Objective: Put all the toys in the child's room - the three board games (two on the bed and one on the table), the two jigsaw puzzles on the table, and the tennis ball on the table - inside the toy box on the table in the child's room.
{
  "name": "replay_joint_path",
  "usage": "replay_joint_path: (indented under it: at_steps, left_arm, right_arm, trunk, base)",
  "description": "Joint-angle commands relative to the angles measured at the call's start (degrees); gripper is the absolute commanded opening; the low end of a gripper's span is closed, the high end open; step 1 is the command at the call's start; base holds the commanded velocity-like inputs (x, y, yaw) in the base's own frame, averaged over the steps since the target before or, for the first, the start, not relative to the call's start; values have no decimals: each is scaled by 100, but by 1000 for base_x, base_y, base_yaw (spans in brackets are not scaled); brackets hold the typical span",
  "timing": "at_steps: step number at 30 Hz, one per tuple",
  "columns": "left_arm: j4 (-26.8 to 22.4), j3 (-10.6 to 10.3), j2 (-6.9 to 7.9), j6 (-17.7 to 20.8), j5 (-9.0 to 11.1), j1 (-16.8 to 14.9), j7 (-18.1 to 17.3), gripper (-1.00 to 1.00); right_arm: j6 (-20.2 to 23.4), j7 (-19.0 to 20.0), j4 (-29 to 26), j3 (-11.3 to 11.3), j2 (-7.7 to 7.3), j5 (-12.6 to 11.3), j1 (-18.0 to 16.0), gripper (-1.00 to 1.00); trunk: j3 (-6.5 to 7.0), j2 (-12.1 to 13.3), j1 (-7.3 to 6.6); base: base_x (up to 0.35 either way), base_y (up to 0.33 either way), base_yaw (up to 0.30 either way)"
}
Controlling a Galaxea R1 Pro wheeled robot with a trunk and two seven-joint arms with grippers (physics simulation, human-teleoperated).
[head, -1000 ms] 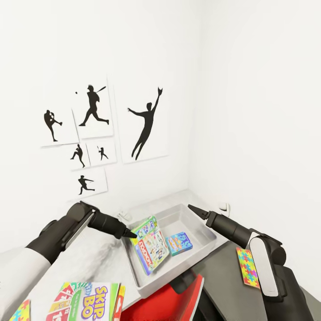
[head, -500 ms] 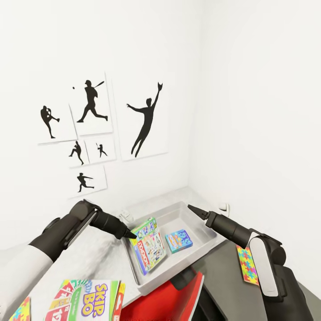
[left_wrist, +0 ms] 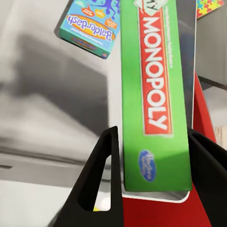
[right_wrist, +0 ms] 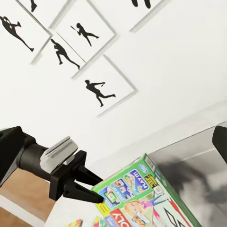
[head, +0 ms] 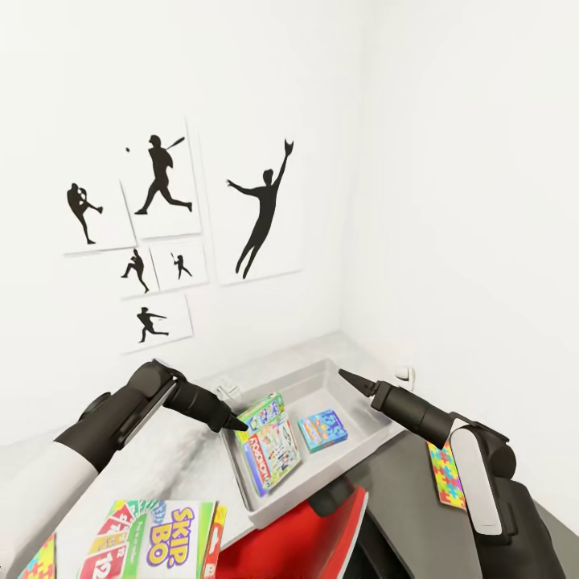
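Left claw [head: 239, 422] around the Monopoly box; right claw [head: 347, 375] raised, state unclear.

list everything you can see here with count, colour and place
Monopoly box: 1, green and white, tilted against the toy box's near-left wall, between the left gripper's fingers
blue game box: 1, blue, flat in the toy box
toy box: 1, light grey, on the table
Skip-Bo box: 1, red, yellow, green, on the table nearest the robot
jigsaw puzzles: 2, multicoloured, one on the dark cabinet, one at the table's near-left edge
table: 1, pale grey
wall prints: 6, black baseball silhouettes on white
left gripper: black, at the Monopoly box
right gripper: black, above the toy box
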Motion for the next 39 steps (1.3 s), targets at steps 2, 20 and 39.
replay_joint_path:
  at_steps: [2, 20, 39]
  left_arm:
    - [-2, -17, -9, 45, 55, -9, 25, -100]
    - [-2, -17, -29, 53, -169, -9, 25, 100]
    - [-407, 36, 88, 67, -191, -10, -228, 100]
  right_arm:
    - [29, 31, -1, -15, 9, 4, -7, 100]
    - [27, 53, -1, -14, 12, 4, -7, 100]
    - [27, 63, -1, -14, 11, 4, -7, 100]
  trunk:
    - [-20, -14, 4]
    - [-24, -14, 4]
    - [-24, -14, 4]
  base:
    - [0, 0, 0]
    - [0, 0, 0]
    - [0, 0, 0]
